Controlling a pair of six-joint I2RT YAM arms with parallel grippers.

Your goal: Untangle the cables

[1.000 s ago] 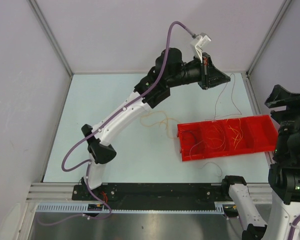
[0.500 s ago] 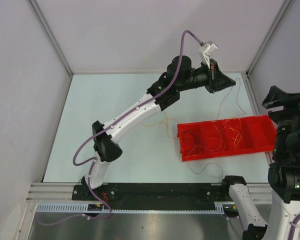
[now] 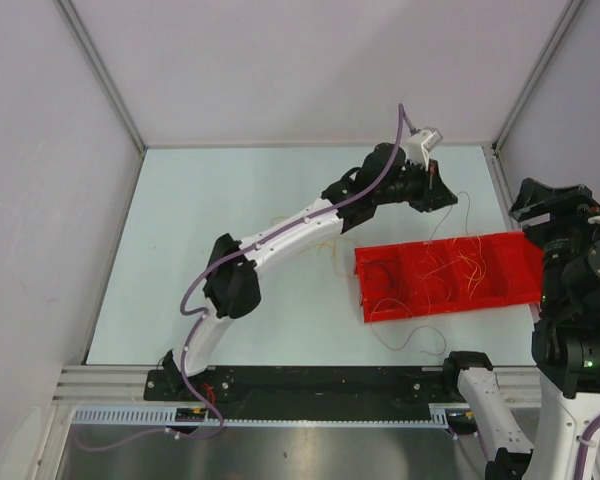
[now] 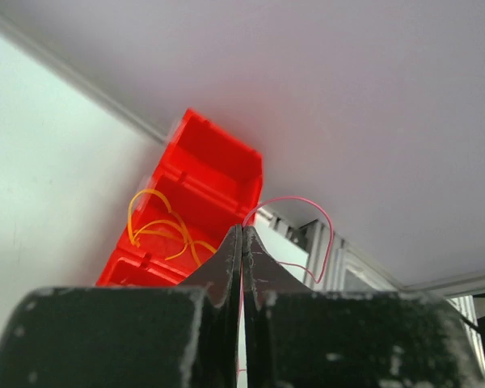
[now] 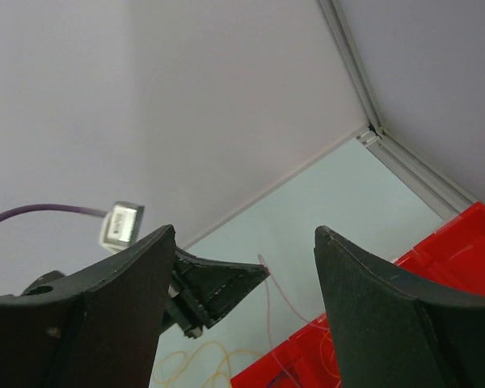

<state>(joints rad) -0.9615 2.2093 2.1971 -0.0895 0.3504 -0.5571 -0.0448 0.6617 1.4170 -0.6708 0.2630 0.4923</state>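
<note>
My left gripper (image 3: 446, 190) hangs beyond the far edge of the red bin (image 3: 366, 298), shut on a thin red cable (image 3: 450, 222) that trails down into the bin. In the left wrist view the jaws (image 4: 242, 230) are pressed together with the red cable (image 4: 326, 222) looping out to the right. Orange and yellow cables (image 3: 464, 270) and a dark one (image 3: 380, 276) lie tangled in the bin. More yellow cables (image 3: 332, 254) lie on the table left of it. My right gripper (image 5: 244, 230) is open and empty, held high at the right, facing the left gripper (image 5: 226, 287).
A pale pinkish cable (image 3: 416, 342) curls on the table in front of the bin. The enclosure's back wall and right wall frame (image 3: 504, 170) stand close behind the left gripper. The left arm (image 3: 280, 235) stretches diagonally over the table.
The left arm has moved lower, carrying the red cable closer to the bin's far edge. The right arm's head has shifted slightly left.
</note>
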